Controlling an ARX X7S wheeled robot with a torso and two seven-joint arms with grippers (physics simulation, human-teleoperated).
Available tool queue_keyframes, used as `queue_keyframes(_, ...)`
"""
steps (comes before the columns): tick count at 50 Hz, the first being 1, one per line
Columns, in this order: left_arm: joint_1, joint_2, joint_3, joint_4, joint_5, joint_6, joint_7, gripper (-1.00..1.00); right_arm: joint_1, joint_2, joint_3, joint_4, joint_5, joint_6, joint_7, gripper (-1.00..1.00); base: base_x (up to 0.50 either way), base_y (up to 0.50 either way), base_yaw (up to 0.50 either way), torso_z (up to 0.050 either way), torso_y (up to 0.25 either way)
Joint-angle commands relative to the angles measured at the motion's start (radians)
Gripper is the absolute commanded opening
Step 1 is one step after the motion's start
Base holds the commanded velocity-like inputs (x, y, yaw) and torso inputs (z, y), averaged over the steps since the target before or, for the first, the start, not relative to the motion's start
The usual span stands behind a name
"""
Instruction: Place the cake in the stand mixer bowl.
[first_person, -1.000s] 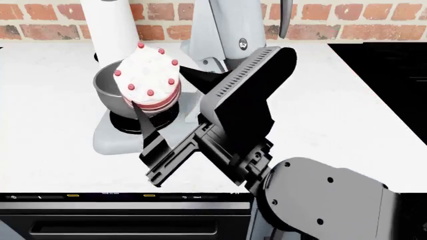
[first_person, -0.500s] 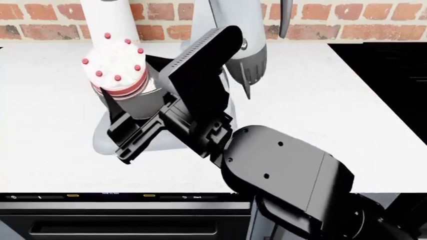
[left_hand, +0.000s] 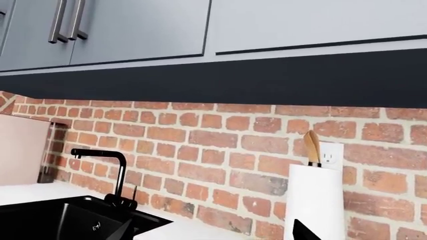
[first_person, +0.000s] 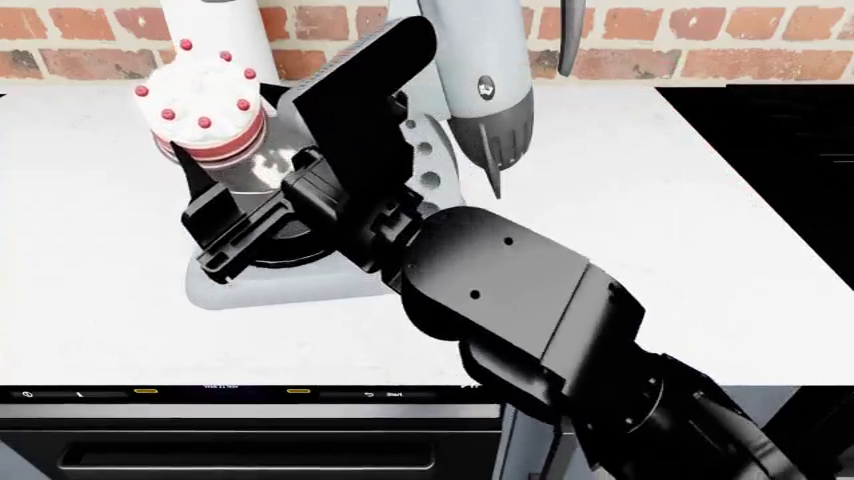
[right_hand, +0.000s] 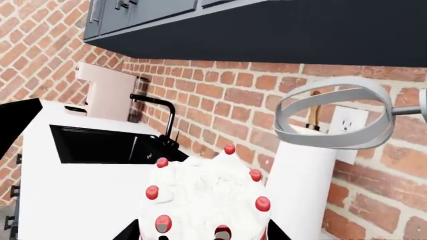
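The cake (first_person: 200, 95), white icing with red dots, is gripped between the fingers of my right gripper (first_person: 220, 135). It is held tilted above the far left rim of the stand mixer bowl (first_person: 267, 168). Only a shiny grey patch of the bowl shows under the cake; the arm hides the rest. In the right wrist view the cake (right_hand: 207, 197) fills the space between the fingers. My left gripper (left_hand: 213, 235) is open and empty, facing a brick wall, and does not show in the head view.
The light grey mixer base (first_person: 267, 288) lies on the white counter, and its head (first_person: 481, 60) hangs to the right of the cake. The whisk (right_hand: 333, 120) is beside the cake. A white paper towel roll (first_person: 220, 30) stands just behind it. A black sink (right_hand: 100, 145) is to the left.
My right gripper has carried the cake leftward and farther back, from over the bowl's front to its far left rim. The arm has stretched out over the mixer.
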Motion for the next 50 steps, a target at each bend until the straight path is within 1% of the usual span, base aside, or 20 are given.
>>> queue_keyframes(1,-0.001,-0.001,0.003,-0.004,0.000,0.003,-0.002,1.00,0.033,-0.056,0.005,0.146,-0.042,-0.060,-0.039,-1.00,0.00,0.00,0.00,0.000,0.000)
queue_keyframes(9,0.000,-0.002,0.005,-0.004,-0.001,0.005,-0.003,1.00,0.061,-0.090,0.012,0.265,-0.020,-0.092,-0.027,-1.00,0.00,0.00,0.00,0.000,0.000)
queue_keyframes(15,0.000,-0.003,0.004,-0.006,-0.003,0.006,-0.003,1.00,0.081,-0.095,-0.020,0.337,0.023,-0.135,-0.010,-1.00,0.00,0.00,0.00,0.000,0.000)
queue_keyframes(24,0.001,-0.003,0.010,-0.009,0.000,0.008,-0.005,1.00,0.092,-0.078,-0.050,0.338,0.053,-0.160,0.007,-1.00,0.00,0.00,0.00,0.000,0.000)
queue_keyframes(50,0.011,-0.003,0.007,-0.014,-0.004,0.016,-0.001,1.00,0.114,-0.066,-0.098,0.358,0.082,-0.158,0.073,-1.00,0.00,0.00,0.00,0.000,0.000)
